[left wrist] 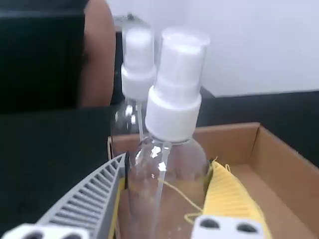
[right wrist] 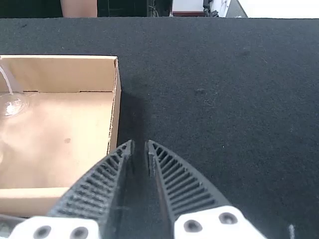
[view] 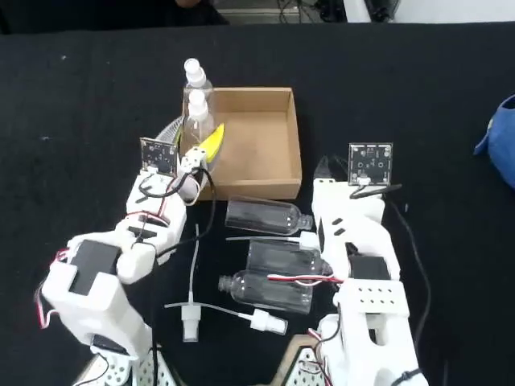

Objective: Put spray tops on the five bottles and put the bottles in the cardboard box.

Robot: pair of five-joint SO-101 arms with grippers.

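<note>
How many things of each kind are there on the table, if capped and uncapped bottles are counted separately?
Bottle with spray top on: 2
Bottle without top, lying down: 3
Loose spray top: 3
Cardboard box: 1
Total: 9

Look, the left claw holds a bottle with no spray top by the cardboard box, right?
No. The bottle in the left claw has a white spray top on it, as the left wrist view shows. It is held by the cardboard box.
</note>
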